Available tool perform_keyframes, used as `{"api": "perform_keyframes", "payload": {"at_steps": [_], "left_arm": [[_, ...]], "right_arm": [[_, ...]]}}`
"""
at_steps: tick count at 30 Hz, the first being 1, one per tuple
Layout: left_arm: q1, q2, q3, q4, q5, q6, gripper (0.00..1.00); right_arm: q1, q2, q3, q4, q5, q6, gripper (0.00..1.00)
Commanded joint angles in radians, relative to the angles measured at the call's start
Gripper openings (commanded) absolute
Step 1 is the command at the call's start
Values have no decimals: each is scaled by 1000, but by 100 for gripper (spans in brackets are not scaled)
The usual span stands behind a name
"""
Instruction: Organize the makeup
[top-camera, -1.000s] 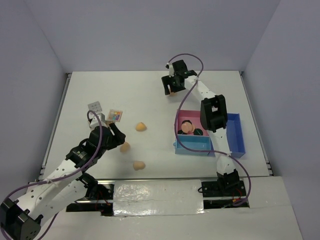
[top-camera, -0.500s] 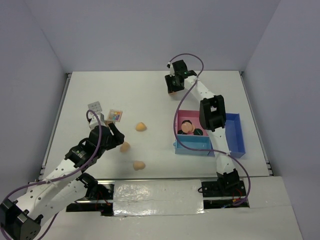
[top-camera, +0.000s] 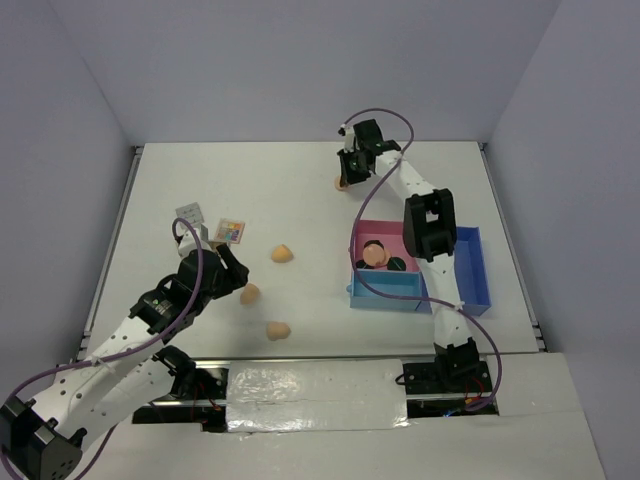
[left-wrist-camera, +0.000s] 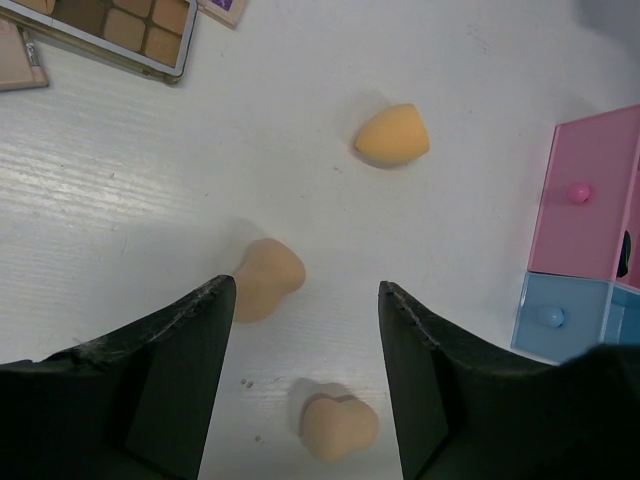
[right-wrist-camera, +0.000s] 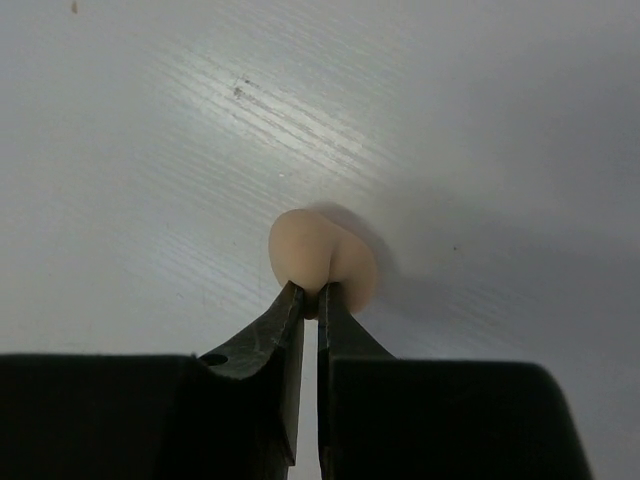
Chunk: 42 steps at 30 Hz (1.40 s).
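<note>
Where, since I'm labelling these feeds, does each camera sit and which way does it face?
Top external: fixed above and behind the arm bases, looking down on the white table; both arms show.
Left wrist: on the left arm, looking down past the open left gripper at three peach sponges and the tray.
Right wrist: on the right arm, facing the table; the right gripper is shut on a pale sponge.
Shared: top and right wrist both show that pale sponge; top and left wrist, the peach sponges.

Overhead and close left-wrist views share sponges (top-camera: 282, 254).
</note>
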Motion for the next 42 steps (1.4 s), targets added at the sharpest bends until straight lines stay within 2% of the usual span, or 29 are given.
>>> {"api": "perform_keyframes", "payload": {"at_steps": [1, 8, 11, 14, 17, 21, 24, 29, 35, 42], "left_arm": [[5, -13, 27, 36, 3, -15, 71], [5, -55, -16, 69, 11, -18, 70], [5, -62, -26, 82, 14, -12, 70], [5, -64, -39, 100, 28, -4, 70], [5, -65, -52, 124, 43, -2, 70], [6, -59, -75, 163, 68, 2, 70], [9, -52, -77, 177, 77, 10, 69], [11, -50, -88, 192, 91, 10, 69], [11, -56, -100, 192, 100, -4, 69], [11, -70, -115, 167, 108, -30, 70]], "right_arm": [[-1, -117, -68, 32, -146, -52, 0], [-43, -310, -182, 38, -219, -109, 0], [-57, -420, -296, 40, -293, -144, 0], [-64, -580, -514, 61, -362, -198, 0], [-87, -753, -648, 72, -397, -294, 0], [-148, -961, -839, -35, -454, -454, 0], [-222, -1101, -994, -37, -440, -519, 0], [-345, -1287, -1232, -14, -305, -560, 0], [-434, -1375, -1369, 9, -229, -545, 0], [-488, -1333, -1420, 37, -143, -497, 4]]}}
